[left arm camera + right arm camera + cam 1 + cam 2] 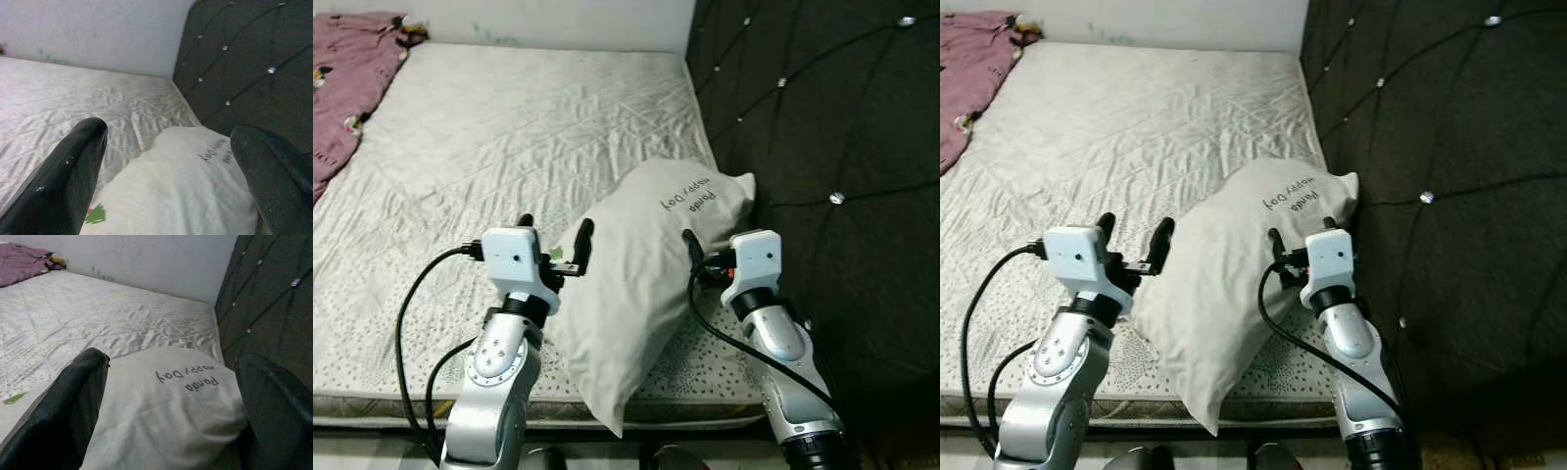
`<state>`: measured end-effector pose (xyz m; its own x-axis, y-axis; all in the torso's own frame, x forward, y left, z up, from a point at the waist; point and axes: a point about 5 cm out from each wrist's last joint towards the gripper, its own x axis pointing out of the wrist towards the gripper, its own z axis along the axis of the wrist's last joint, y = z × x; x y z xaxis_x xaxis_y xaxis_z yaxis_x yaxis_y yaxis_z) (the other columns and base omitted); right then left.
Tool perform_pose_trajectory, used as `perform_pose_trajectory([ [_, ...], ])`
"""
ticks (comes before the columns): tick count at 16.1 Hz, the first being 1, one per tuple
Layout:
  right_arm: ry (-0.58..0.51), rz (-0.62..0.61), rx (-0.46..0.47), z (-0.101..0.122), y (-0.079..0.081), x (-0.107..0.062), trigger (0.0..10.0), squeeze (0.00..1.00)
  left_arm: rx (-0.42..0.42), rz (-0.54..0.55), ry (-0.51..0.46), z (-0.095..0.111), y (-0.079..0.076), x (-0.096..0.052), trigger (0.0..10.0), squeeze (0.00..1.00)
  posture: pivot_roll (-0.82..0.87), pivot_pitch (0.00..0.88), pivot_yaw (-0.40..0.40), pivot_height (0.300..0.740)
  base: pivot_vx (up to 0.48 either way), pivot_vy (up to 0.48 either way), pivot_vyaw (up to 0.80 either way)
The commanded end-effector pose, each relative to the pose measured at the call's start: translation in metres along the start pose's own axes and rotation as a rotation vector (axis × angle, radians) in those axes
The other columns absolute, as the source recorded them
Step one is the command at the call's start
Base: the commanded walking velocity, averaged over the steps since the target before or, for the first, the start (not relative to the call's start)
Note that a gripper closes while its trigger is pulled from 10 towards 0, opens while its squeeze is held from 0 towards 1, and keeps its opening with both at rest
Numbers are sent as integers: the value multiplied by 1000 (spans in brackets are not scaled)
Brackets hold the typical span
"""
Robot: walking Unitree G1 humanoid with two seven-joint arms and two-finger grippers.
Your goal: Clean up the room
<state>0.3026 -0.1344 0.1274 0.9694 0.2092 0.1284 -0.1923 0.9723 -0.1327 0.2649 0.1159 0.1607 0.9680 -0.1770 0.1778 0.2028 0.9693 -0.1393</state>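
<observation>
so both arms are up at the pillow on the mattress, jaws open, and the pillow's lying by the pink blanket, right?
Not quite. The pillow lies by the dark padded headboard; the pink blanket is at the mattress's far opposite corner, as the left eye view shows. The rest holds: left gripper and right gripper are at the pillow, jaws open.

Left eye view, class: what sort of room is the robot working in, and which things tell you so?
Most likely a bedroom. A bare quilted mattress fills the scene, a white pillow printed with words lies on it beside a dark tufted headboard, and a pink blanket lies at the far corner.
</observation>
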Motion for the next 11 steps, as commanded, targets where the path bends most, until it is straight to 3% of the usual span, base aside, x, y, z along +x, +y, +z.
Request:
perform_pose_trajectory([
  [1, 17, 10, 6, -3, 1, -1, 10000, 0, 7, 3, 13, -2, -1, -2, 10000, 0, -70, 146, -24, 740, 0, 480, 0],
  [3, 21, 13, 7, -4, 2, -2, 10000, 0, 7, 4, 13, -2, -1, -2, 10000, 0, -69, 151, -25, 740, 0, 480, 0],
  [11, 28, 16, 11, -5, 2, -3, 10000, 0, 25, 11, 14, -2, 0, -3, 10000, 0, -70, 164, -26, 740, 0, 0, 0],
])
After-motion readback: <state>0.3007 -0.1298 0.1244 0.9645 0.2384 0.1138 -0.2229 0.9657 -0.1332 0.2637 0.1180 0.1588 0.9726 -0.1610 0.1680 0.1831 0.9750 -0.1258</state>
